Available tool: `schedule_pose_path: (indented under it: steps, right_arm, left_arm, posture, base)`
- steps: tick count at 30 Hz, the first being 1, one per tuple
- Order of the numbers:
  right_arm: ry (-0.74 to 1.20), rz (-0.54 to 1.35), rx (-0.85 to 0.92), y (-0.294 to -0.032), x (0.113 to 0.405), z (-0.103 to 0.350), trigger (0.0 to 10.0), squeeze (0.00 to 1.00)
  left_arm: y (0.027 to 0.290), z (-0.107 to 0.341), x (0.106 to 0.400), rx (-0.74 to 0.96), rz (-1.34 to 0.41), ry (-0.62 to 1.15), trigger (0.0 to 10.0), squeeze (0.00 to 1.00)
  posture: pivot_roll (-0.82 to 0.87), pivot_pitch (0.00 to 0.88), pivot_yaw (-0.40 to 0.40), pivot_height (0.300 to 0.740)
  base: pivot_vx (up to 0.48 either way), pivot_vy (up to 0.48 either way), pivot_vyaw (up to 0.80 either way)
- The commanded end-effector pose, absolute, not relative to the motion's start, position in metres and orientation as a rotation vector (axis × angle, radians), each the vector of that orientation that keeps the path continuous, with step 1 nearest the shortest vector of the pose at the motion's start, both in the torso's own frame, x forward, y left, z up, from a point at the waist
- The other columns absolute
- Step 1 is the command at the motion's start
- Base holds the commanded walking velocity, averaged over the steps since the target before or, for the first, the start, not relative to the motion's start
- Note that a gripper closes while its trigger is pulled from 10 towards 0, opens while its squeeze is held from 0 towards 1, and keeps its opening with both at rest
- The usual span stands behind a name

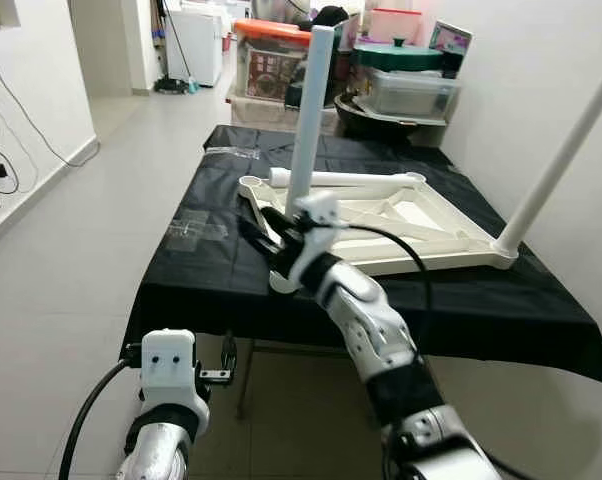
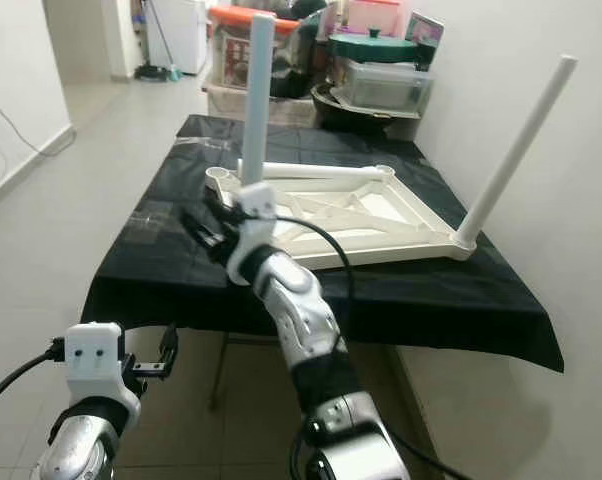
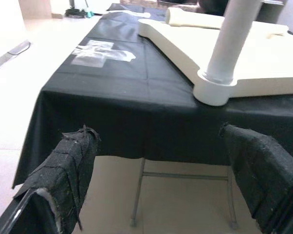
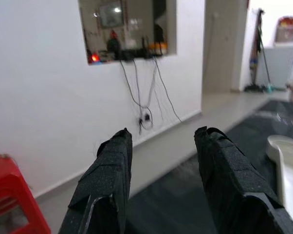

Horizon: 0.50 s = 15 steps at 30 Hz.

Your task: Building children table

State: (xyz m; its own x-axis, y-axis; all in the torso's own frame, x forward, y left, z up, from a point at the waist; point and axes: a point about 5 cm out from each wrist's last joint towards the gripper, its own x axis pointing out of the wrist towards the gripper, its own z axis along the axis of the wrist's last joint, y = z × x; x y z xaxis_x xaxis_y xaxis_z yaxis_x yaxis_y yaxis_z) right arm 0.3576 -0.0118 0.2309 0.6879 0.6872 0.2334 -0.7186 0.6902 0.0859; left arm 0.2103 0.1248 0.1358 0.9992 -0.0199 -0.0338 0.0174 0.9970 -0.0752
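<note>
While the left gripper [image 1: 226, 362] hung low at about 7 o'clock, short of the near table edge, its fingers [image 3: 71, 170] stood wide apart with nothing between them, facing the black cloth [image 3: 137, 97] that draped the work table. Further in, near the centre, the right gripper [image 1: 259, 232] reached over the cloth just beside the near corner of the upturned white children's table top [image 1: 401, 225]; its fingers [image 4: 107, 180] were spread and held nothing, pointing away toward the white wall [image 4: 49, 97] and a red stool [image 4: 10, 204].

One white leg [image 1: 309, 115] stood upright in the near corner socket, right behind that gripper. At 3 o'clock a second leg [image 1: 566, 150] rose tilted from the right corner socket. A third leg [image 1: 331, 179] lay flat along the far edge of the table top, at about 12 o'clock. A patch of clear tape [image 1: 196, 228] sat on the cloth toward 9 o'clock.

Beyond the table, at 12 to 1 o'clock, storage boxes [image 1: 271, 60] and a green-lidded container [image 1: 396, 55] were stacked against the wall, and a white appliance [image 1: 196, 40] stood further back at 11 o'clock.
</note>
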Motion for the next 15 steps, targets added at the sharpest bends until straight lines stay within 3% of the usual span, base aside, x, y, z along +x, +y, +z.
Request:
schedule_pose_path:
  steps: [1, 8, 15]
  right_arm:
    - [-0.174, 0.776, 0.176, -0.007, 0.362, 0.230, 10.0, 0.00]
    - [-0.189, 0.808, 0.162, 0.015, 0.369, 0.249, 10.0, 0.00]
    - [-0.190, 0.697, 0.111, 0.027, 0.378, 0.265, 10.0, 0.00]
  left_arm:
    - [0.122, 0.141, 0.206, -0.073, -0.017, 0.020, 10.0, 0.00]
    - [0.112, 0.153, 0.196, -0.085, -0.033, 0.000, 10.0, 0.00]
    - [0.108, 0.161, 0.193, -0.086, -0.042, -0.015, 10.0, 0.00]
  posture:
    - [0.13, 0.069, -0.128, 0.740]
    - [0.13, 0.137, -0.141, 0.740]
    - [0.12, 0.181, -0.159, 0.740]
  base:
    - [0.000, 0.000, 0.00]
    - [0.000, 0.000, 0.00]
    - [0.000, 0.000, 0.00]
